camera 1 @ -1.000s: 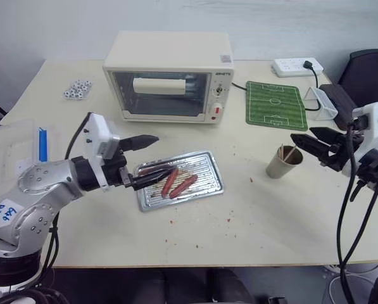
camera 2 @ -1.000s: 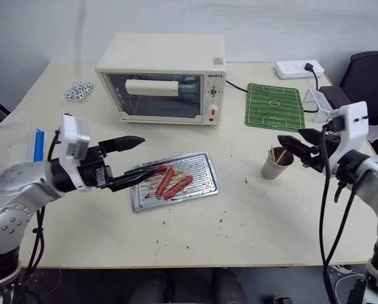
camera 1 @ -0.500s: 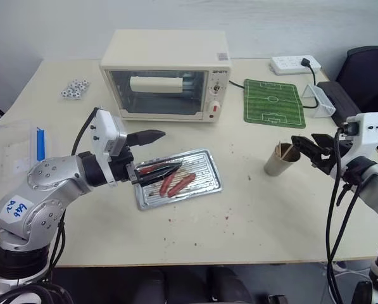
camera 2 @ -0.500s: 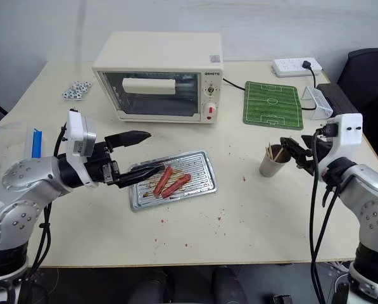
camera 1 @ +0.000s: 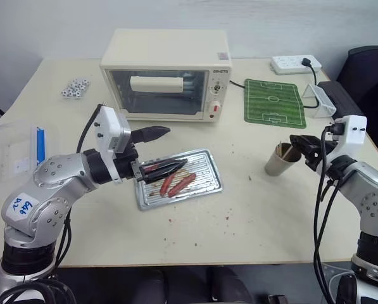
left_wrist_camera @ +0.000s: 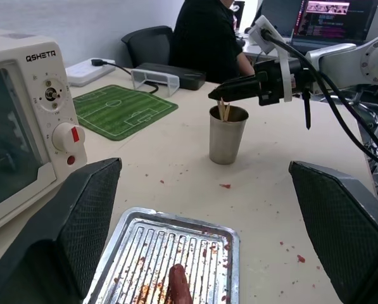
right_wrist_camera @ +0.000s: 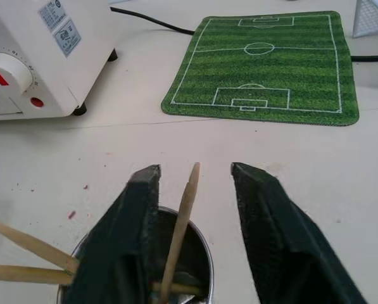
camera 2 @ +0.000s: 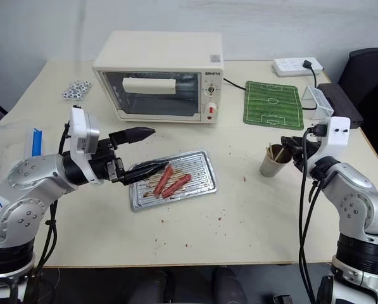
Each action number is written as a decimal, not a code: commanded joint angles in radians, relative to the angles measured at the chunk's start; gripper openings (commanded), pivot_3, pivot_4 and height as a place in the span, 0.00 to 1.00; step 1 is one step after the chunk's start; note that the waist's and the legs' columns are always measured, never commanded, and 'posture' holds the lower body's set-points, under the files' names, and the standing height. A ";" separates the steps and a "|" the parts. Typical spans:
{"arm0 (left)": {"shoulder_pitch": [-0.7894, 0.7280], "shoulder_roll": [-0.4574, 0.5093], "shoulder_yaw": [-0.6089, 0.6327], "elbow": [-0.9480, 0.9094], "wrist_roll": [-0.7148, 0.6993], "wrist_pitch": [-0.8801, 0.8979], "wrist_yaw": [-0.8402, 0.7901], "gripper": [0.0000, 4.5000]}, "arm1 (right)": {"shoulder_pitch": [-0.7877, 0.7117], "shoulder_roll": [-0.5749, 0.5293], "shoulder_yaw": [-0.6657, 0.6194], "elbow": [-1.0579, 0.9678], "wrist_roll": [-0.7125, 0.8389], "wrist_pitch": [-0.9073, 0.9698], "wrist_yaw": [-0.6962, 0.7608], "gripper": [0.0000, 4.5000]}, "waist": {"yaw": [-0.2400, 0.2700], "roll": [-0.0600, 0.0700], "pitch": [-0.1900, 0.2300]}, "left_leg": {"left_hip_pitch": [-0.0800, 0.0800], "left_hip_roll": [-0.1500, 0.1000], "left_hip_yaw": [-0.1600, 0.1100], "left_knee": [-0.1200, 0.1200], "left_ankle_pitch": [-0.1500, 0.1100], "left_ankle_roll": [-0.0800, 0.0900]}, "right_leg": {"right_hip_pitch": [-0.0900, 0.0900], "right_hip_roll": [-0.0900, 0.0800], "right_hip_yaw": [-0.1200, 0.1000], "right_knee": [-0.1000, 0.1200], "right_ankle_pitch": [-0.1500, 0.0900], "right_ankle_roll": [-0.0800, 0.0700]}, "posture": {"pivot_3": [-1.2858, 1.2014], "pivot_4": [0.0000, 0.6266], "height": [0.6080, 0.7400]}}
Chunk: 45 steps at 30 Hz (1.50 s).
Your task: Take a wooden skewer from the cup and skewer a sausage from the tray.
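One wooden skewer [right_wrist_camera: 181, 218] leans up out of the cup [camera 1: 280, 161] between the parted fingers of the right gripper [right_wrist_camera: 195, 174], not yet pinched. Nearer arm: right. Left gripper [camera 1: 166, 149] spread wide over the tray [camera 1: 211, 183] and sausages [camera 1: 181, 183].

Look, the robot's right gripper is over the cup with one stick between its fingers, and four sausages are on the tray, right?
Not quite: the tray holds three sausages, as the right eye view shows. The right gripper is over the cup, one skewer between its fingers.
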 commanded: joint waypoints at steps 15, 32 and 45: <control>-0.039 -0.027 -0.021 0.018 0.031 -0.036 -0.003 1.00 | -0.065 -0.008 -0.037 -0.066 0.040 0.042 -0.056 0.01 | -0.002 0.000 0.000 | 0.000 0.000 0.000 0.000 0.000 0.000 | 0.000 0.000 0.000 0.000 0.000 0.000 | 0.52 0.24 1.00; -0.049 -0.163 -0.092 0.008 0.122 -0.121 0.069 1.00 | -0.704 0.021 -0.275 0.080 0.422 0.554 -0.341 0.01 | -0.007 0.000 0.000 | 0.000 0.002 0.000 0.000 0.000 0.000 | -0.001 0.000 0.001 0.001 0.000 0.000 | 0.52 0.24 1.00; -0.162 -0.342 -0.113 0.170 0.271 -0.297 0.171 1.00 | -0.639 0.407 -0.196 0.142 1.203 0.220 -1.140 0.01 | -0.004 0.000 0.000 | -0.025 -0.001 0.000 0.011 0.006 -0.004 | -0.022 -0.002 -0.003 0.013 0.001 0.002 | 0.52 0.24 1.00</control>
